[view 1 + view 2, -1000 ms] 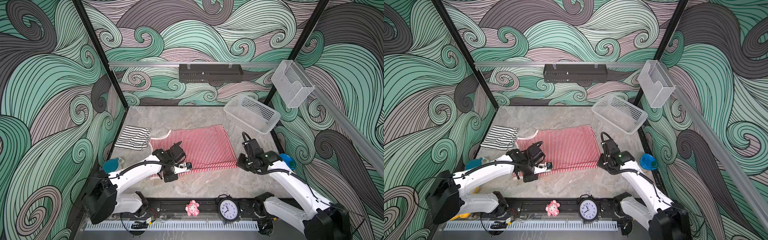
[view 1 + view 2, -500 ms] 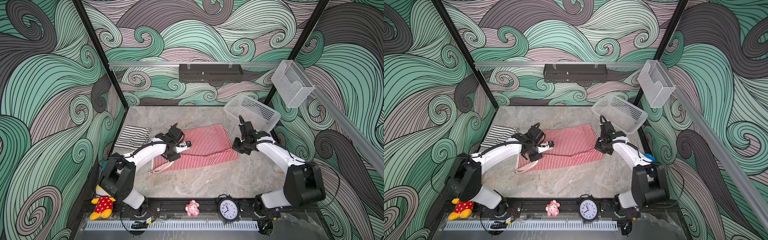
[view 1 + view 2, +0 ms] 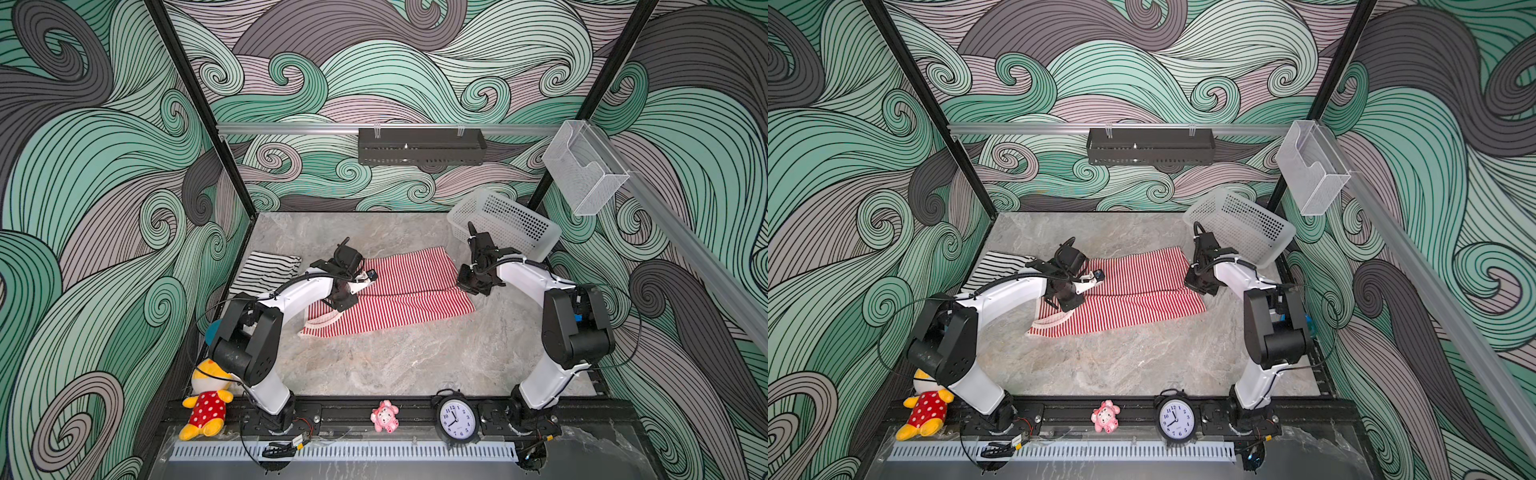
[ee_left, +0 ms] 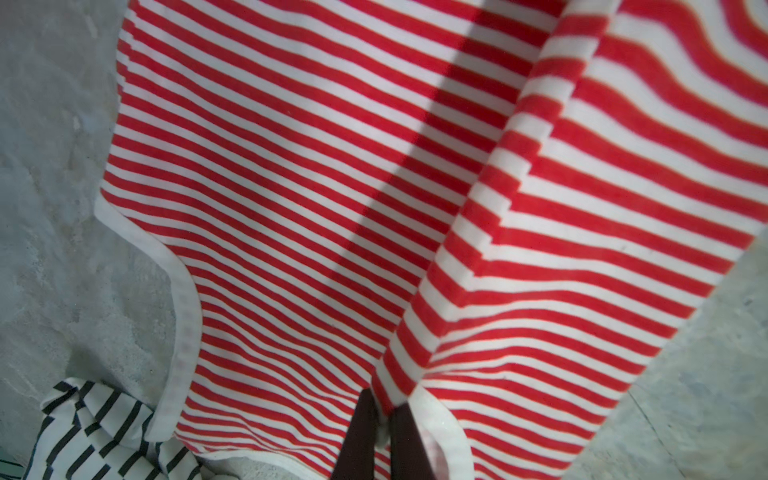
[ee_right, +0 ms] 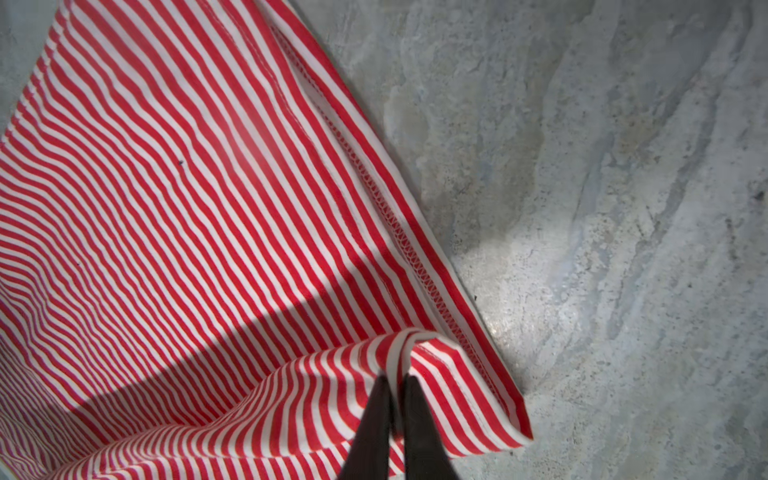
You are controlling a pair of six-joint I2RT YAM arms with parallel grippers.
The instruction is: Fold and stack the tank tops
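Between the pinching jaws of the left gripper (image 4: pixel 381 415) and right gripper (image 5: pixel 397 395) sits a raised ridge of the red-and-white tank top (image 3: pixel 409 307), carried from its near edge to its middle within the last second. The lengthwise fold seems half made; the black-and-white tank top (image 3: pixel 266 270) lies just beside the left gripper.

Walls (image 3: pixel 104 166) on three sides carry a swirling wave pattern in green, grey and mauve, drawn with black lines. The tabletop (image 3: pixel 395 357) is grey marbled stone under even light. Black corner posts (image 3: pixel 201 108) rise at the back, where a silver rail (image 3: pixel 291 129) holds a black shelf (image 3: pixel 422 146).
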